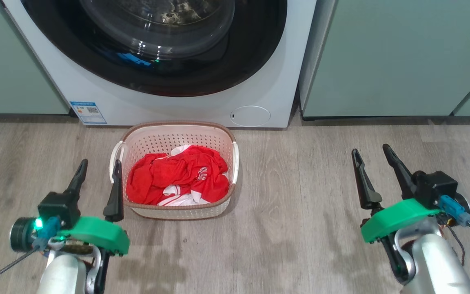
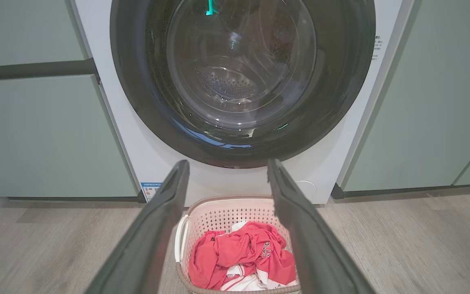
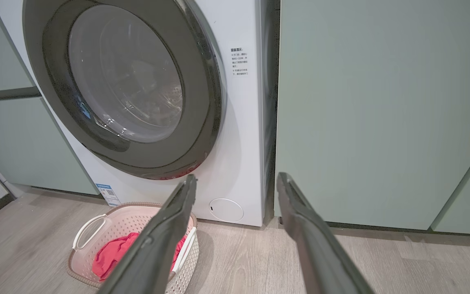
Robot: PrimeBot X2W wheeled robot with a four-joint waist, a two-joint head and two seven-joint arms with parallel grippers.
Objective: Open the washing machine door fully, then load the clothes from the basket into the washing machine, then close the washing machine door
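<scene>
Head view: door shut, basket loaded, both grippers empty

Washing machine door is seen closed against the white washing machine, which is flanked by pale green cabinets. Basket is set on the wood-look floor just in front of the machine, below the door. Red clothes are heaped inside it. Left gripper is held just beside the basket's left side, fingers spread wide, nothing gripped. Right gripper is held well apart to the right, fingers likewise spread, nothing gripped.
</scene>
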